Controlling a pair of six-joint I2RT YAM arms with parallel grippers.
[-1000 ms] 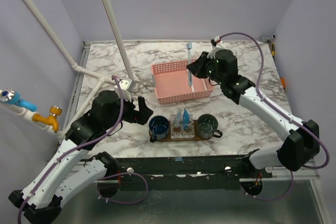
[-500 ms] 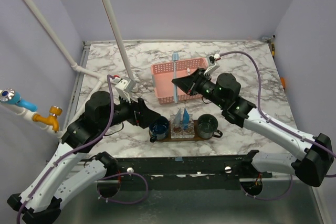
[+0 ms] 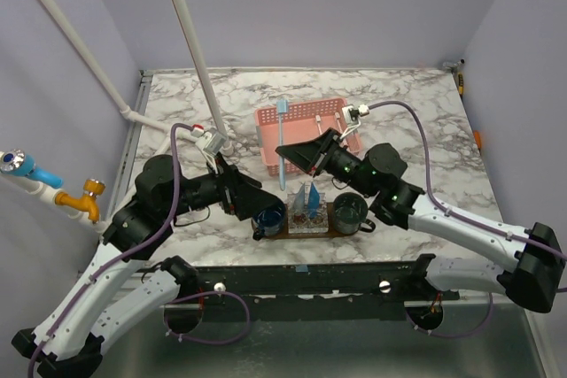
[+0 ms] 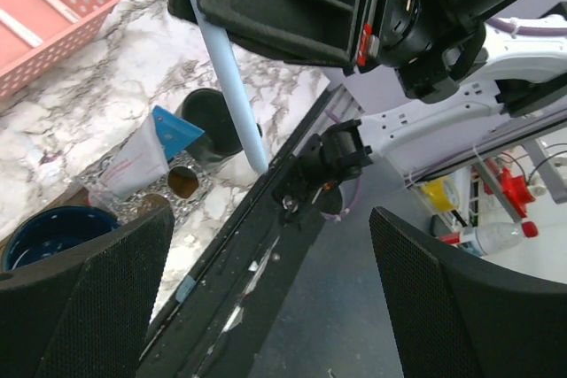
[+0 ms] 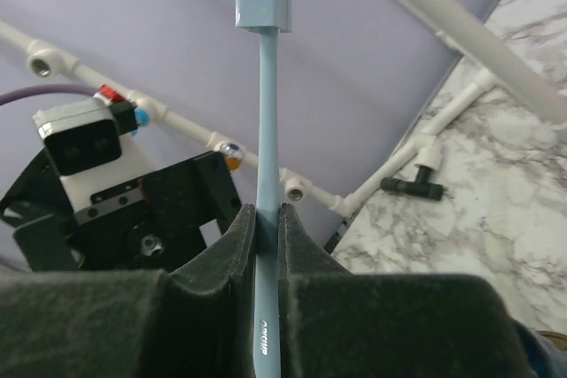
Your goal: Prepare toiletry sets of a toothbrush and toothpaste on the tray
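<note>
My right gripper (image 3: 291, 153) is shut on a light blue toothbrush (image 3: 282, 135), held upright with its head on top, above the tray's left part. In the right wrist view the toothbrush handle (image 5: 267, 121) is pinched between the pads of the right gripper (image 5: 267, 223). The brown tray (image 3: 306, 234) carries two dark cups (image 3: 267, 212) (image 3: 348, 210) and a clear glass with blue toothpaste tubes (image 3: 307, 195). My left gripper (image 3: 259, 197) stands open beside the left cup, nothing between its fingers (image 4: 89, 298). The left wrist view shows the toothbrush (image 4: 232, 77) and a toothpaste tube (image 4: 146, 152).
A pink perforated basket (image 3: 270, 143) stands behind the tray with white toothbrushes (image 3: 341, 119) in it. White pipes (image 3: 190, 50) rise at the left. The table's near edge (image 4: 266, 219) runs just in front of the tray.
My right gripper has carried the toothbrush from above the basket leftward and nearer, towards the tray. My left gripper has reached right, up to the left cup, still open.
</note>
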